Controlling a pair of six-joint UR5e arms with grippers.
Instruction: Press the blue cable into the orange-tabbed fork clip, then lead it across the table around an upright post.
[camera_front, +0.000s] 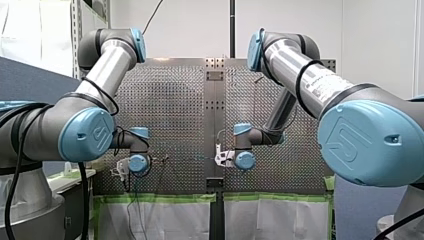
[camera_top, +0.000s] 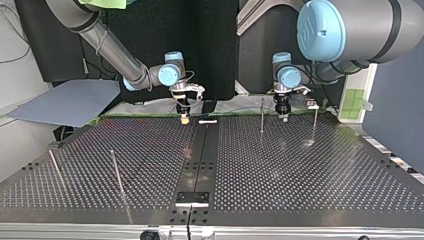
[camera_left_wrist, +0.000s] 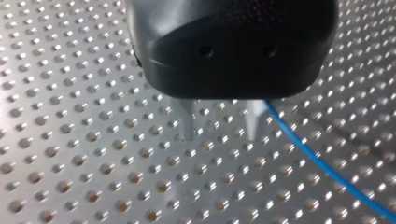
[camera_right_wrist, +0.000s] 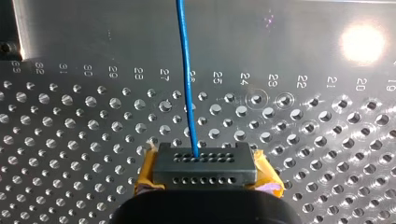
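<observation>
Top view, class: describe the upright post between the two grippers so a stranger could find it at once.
Follow the far edge of the perforated table into the view's right half, where my left gripper hangs. Two thin posts flank it. The wanted post stands toward the central strip; the other post toward the view's right edge.

The left arm (camera_front: 106, 62) and right arm (camera_front: 312, 82) are silver tubes with grey joints, round light-blue caps (camera_front: 86, 135) stamped with a logo and looped black cables (camera_front: 102, 95); the left gripper (camera_left_wrist: 220, 137) is black with metal fingers (camera_left_wrist: 188, 122).
</observation>
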